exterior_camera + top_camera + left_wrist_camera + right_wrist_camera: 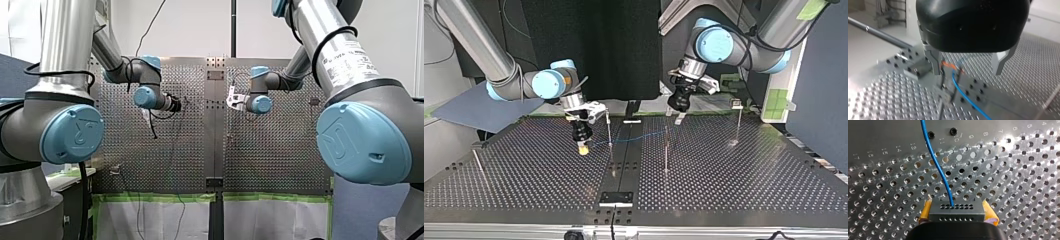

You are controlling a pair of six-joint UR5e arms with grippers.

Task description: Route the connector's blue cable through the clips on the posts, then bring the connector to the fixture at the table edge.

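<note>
**Desk:** What bars the way round the middle post (666,150)?

**Photographer:** The blue cable (636,137) stretches from it past a second post (610,129) to my right gripper (583,148), closing the low passage between them.

**Desk:** And open room?

**Photographer:** On the middle post's other side, bare perforated table (734,180) runs out to a third post (738,125). It also runs forward to the fixture (616,198) at the edge.
</note>
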